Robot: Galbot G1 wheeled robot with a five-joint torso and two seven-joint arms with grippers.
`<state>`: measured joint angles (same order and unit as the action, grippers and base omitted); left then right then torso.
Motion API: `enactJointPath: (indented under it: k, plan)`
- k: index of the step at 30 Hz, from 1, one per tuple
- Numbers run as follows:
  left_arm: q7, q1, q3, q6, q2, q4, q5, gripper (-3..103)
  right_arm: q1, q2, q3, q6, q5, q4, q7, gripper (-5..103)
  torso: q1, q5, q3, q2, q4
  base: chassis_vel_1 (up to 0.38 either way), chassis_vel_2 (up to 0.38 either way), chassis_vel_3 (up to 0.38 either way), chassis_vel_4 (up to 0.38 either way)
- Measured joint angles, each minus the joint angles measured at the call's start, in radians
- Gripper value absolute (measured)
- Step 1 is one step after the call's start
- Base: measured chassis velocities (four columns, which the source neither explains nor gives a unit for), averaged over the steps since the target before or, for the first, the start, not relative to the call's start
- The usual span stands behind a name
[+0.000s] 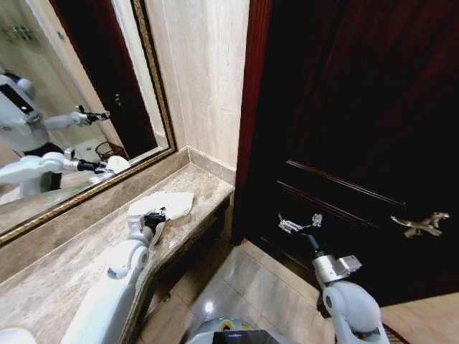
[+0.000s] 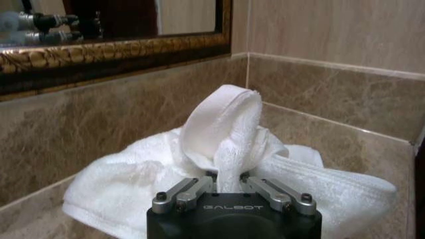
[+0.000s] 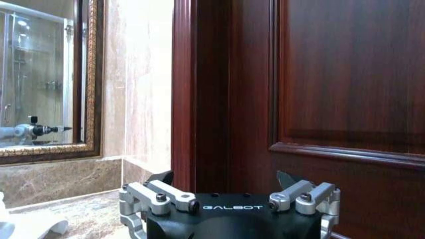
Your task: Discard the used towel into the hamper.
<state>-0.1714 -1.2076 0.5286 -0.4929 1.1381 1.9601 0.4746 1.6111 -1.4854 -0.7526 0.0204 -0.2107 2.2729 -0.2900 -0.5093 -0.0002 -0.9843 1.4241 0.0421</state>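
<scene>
The used towel [image 1: 174, 203] is white and lies crumpled on the marble counter [image 1: 72, 258], close to the corner of the wall. My left gripper [image 1: 153, 218] rests at its near edge. In the left wrist view the left gripper [image 2: 226, 180] is shut on a raised fold of the towel [image 2: 222, 124], which stands up in a loop above the fingers. My right gripper [image 1: 298, 223] hangs open in the air in front of the dark door, with nothing between its fingers [image 3: 157, 190]. In the mirror a reflection of the dark woven hamper [image 1: 109, 150] appears.
A gold-framed mirror [image 1: 86, 193] runs along the wall behind the counter. The dark wooden door [image 1: 358, 107] with a metal handle [image 1: 419, 224] fills the right side. Tiled floor [image 1: 237, 279] lies open between the counter's edge and the door.
</scene>
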Motion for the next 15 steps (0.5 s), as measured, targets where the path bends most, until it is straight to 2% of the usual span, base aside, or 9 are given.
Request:
enactJointPath:
  k: [8,12,13,15]
  plan:
    - [0.019,-0.012,0.018,0.049,-0.016,0.028,0.005,11,0.007,-0.001,-0.004,-0.001,-0.005,0.009,0.004,100,0.000,0.0000,0.000,0.000,0.0000,0.000,0.000,0.000,0.000]
    - [0.062,-0.032,0.055,0.171,-0.026,0.046,0.008,11,0.005,-0.002,0.000,0.002,-0.005,0.010,0.009,100,0.000,0.0001,0.000,0.000,-0.0001,0.000,0.000,0.000,0.000]
    - [0.062,-0.032,0.055,0.171,-0.026,0.046,0.008,11,0.005,-0.002,0.000,0.002,-0.005,0.010,0.009,100,0.000,0.0001,0.000,0.000,-0.0001,0.000,0.000,0.000,0.000]
    - [0.079,-0.050,0.076,0.221,-0.027,0.066,0.008,11,0.002,-0.002,0.002,0.005,-0.005,0.012,0.010,100,0.000,0.0002,0.000,0.000,0.0000,0.000,0.000,0.000,0.000]
